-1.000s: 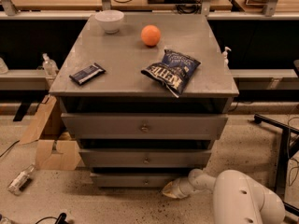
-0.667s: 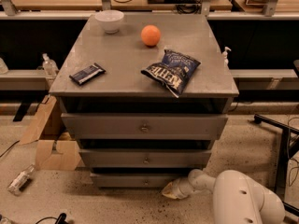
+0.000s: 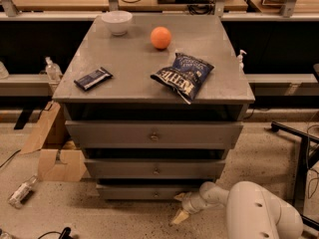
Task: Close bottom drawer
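The grey cabinet (image 3: 149, 68) has three drawers. The bottom drawer (image 3: 139, 192), with the narrowest front and a small centre knob (image 3: 157, 194), stands slightly pulled out near the floor. My gripper (image 3: 179, 208) is low at the drawer front's right end, on the white arm (image 3: 259, 210) that comes in from the lower right. Its tan fingers (image 3: 178, 217) look spread open and hold nothing. The upper fingertip is at or very near the drawer front; I cannot tell if it touches.
The middle drawer (image 3: 155, 169) and top drawer (image 3: 153, 134) are above. On the cabinet top lie a white bowl (image 3: 116, 22), an orange (image 3: 160, 37), a chip bag (image 3: 183, 75) and a dark bar (image 3: 93, 78). Cardboard (image 3: 55, 153) and a bottle (image 3: 21, 191) lie on the floor at left. A black chair base (image 3: 299, 138) is at right.
My gripper has shifted slightly down and left by the bottom drawer's right end, and its fingers look more spread. The drawer has not visibly moved.
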Robot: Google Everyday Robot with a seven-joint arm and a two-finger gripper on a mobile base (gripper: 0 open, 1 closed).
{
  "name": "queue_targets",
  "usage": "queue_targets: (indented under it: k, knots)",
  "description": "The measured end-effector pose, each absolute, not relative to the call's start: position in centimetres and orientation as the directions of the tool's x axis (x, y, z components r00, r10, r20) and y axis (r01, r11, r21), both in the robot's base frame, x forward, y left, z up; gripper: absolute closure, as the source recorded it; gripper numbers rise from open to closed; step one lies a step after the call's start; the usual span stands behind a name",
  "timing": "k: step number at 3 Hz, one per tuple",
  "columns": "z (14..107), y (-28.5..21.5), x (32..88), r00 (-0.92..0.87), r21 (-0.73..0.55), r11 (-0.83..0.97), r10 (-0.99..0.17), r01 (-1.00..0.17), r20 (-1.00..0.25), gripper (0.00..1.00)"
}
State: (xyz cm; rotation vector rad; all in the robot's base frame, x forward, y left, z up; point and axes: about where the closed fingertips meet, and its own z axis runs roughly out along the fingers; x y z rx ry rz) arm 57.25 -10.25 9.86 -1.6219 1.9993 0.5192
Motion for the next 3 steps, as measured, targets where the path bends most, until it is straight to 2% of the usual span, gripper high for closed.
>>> queue_targets:
  k: [2,3]
  knots:
    - [9.40,-10.07,56.94,-0.121,-0.003,0.154,-0.788,-0.988,-0.603,0.65]
    - [9.44,-9.82,56.95,-0.097,-0.002,0.123,-0.791,-0.992,-0.605,0.95]
